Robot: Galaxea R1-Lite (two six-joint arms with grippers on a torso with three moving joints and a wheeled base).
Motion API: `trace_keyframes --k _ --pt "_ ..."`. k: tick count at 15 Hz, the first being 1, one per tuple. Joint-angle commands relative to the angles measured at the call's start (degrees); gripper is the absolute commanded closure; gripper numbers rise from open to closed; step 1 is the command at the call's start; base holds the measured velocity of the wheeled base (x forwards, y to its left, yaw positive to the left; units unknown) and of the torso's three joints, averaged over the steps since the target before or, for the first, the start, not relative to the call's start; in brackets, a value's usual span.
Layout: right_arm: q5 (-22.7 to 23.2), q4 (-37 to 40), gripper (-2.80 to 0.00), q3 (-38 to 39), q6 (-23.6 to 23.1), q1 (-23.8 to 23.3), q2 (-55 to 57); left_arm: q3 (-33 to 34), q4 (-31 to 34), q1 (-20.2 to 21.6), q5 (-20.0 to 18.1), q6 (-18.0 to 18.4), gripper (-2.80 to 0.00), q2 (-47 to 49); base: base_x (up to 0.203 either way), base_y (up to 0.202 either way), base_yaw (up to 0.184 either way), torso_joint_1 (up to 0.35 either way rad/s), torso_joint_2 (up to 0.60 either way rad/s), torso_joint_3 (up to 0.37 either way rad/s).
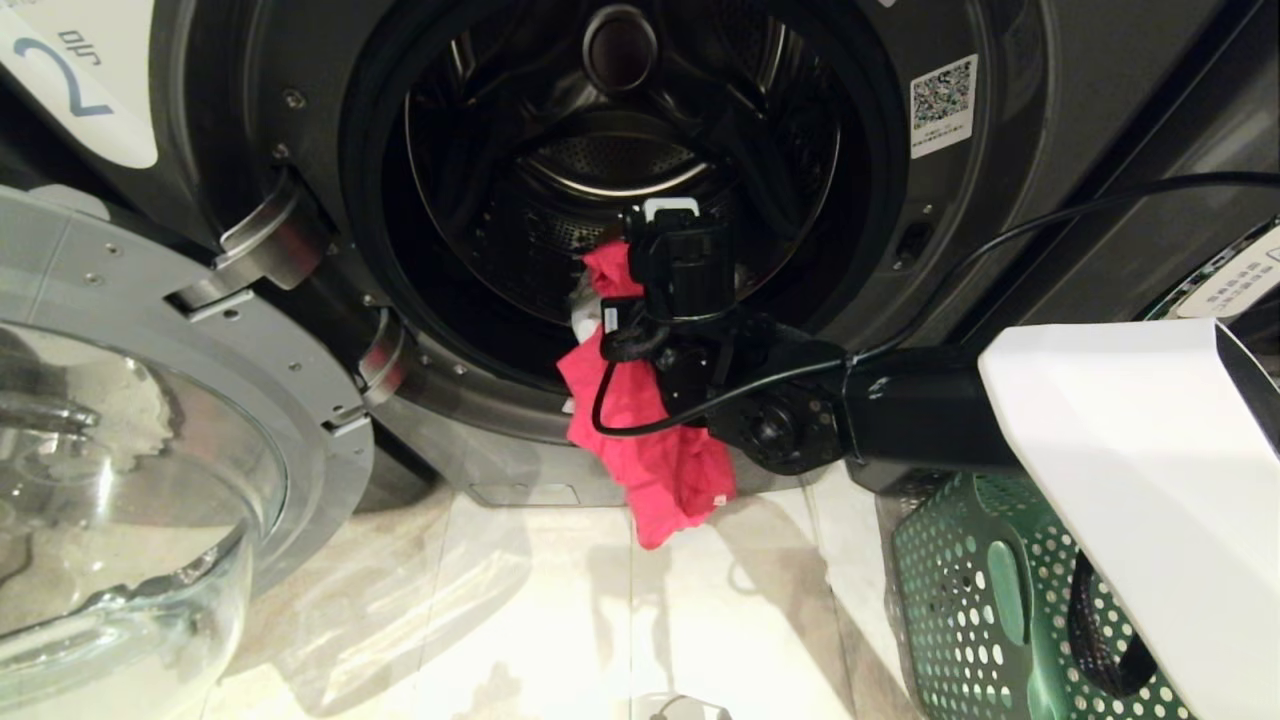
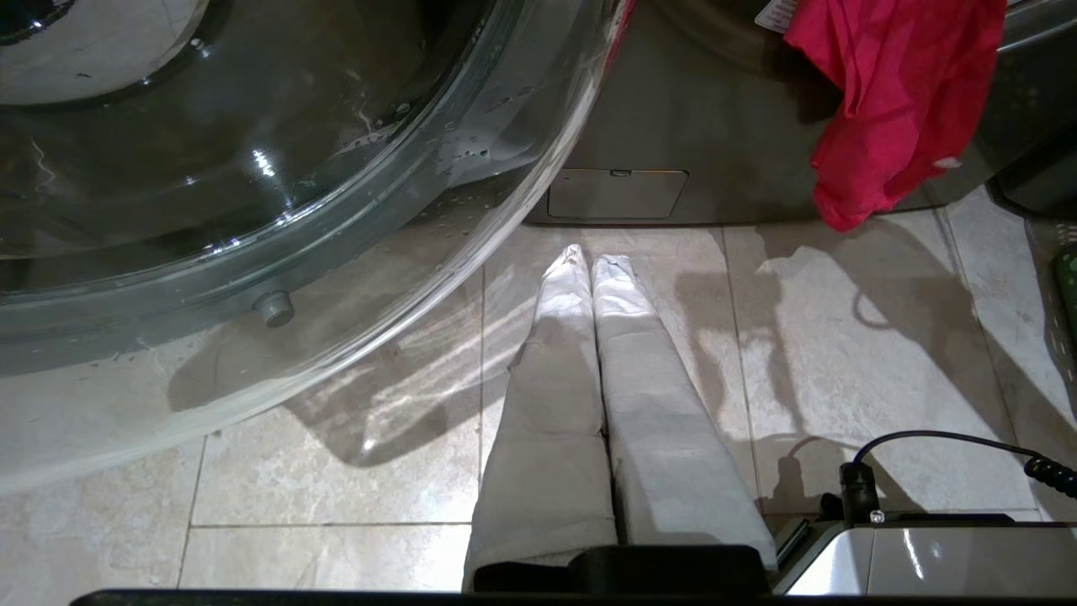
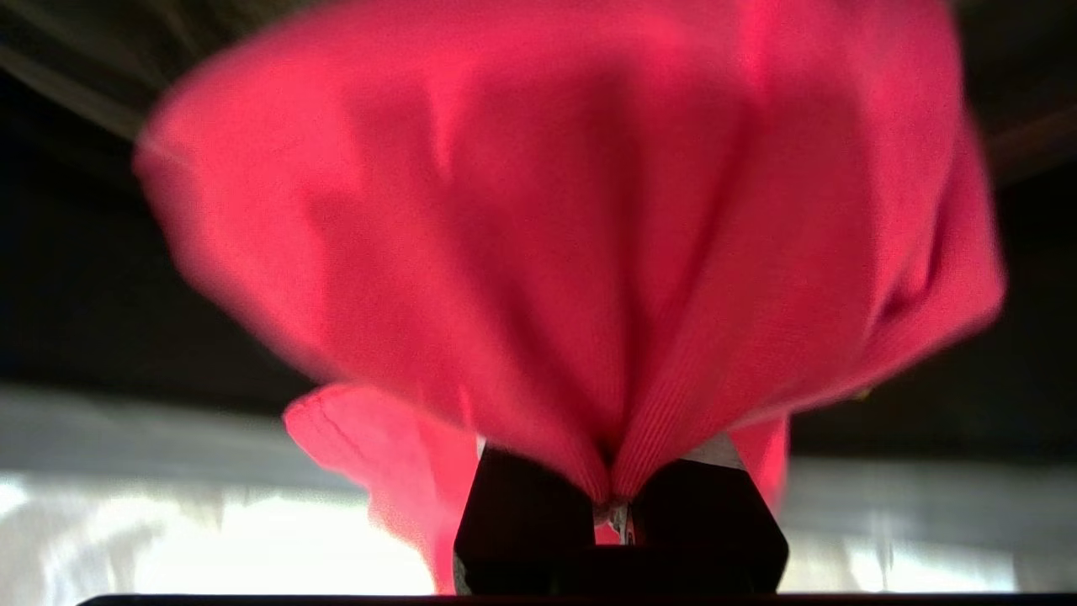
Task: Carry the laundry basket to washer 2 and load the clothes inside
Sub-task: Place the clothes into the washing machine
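Pink-red fabric, one garment of the clothes [image 1: 650, 455], hung from the right gripper [image 1: 612, 300] at the mouth of washer 2 [image 1: 1040, 130]. The fingers were pinched tight on a gathered fold of the cloth, as the right wrist view showed: the garment [image 3: 580, 252] bunched out from between the two dark fingertips [image 3: 522, 513]. The gripper was held at the lower edge of the washer's round opening, in front of the steel drum [image 1: 600, 170]; the upper part of the garment lay at the opening's lower rim while the rest draped down over the washer's dark grey front, its hem ending above the tiled floor [image 1: 520, 600]. A scrap of white showed beside the gripper; what it was could not be told. The washer's glass door [image 1: 120, 470] stood swung open to the left of the opening, below the white label [image 1: 80, 80] bearing a blue "2". The laundry basket [image 1: 980, 600], green and perforated, stood on the floor to the right of the washer's opening, beneath the right arm. The left gripper [image 2: 589, 261] pointed at the floor in front of the washer's base, its pale fingers pressed together and holding nothing, with the hanging garment [image 2: 892, 101] to one side of it.
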Motion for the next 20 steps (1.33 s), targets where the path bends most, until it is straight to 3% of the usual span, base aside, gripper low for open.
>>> trace_keyframes --k 1,2,5,7,9,20 --pt "0.65 -9.62 0.00 -1.66 -6.42 -0.34 2.53 0.00 -0.04 0.00 0.03 -0.09 0.00 -0.01 0.000 0.000 0.000 0.000 0.00 0.000" --pt "2.66 -15.16 0.00 -1.71 -10.80 -0.88 3.65 0.00 -0.04 0.00 0.03 -0.01 0.00 -0.01 0.000 0.000 0.000 0.000 0.00 0.000" --pt "14.65 -28.50 0.00 -1.74 -22.38 -3.57 6.63 0.00 -0.04 0.00 0.10 -0.01 0.00 -0.01 0.000 0.000 0.000 0.000 0.00 0.000" --pt "20.89 -34.12 0.00 -1.74 -27.04 -4.99 6.91 -0.09 -0.04 0.00 0.12 -0.01 0.00 -0.01 0.000 0.000 0.000 0.000 0.00 0.000" --pt "26.26 -37.40 0.00 -1.82 -28.89 -6.37 6.93 0.00 -0.04 0.00 0.03 -0.01 0.00 -0.01 0.000 0.000 0.000 0.000 0.00 0.000" --pt "32.41 -45.93 0.00 -1.83 -33.28 -8.68 5.94 -0.02 -0.04 0.00 0.03 -0.01 0.00 -0.01 0.000 0.000 0.000 0.000 0.00 0.000"
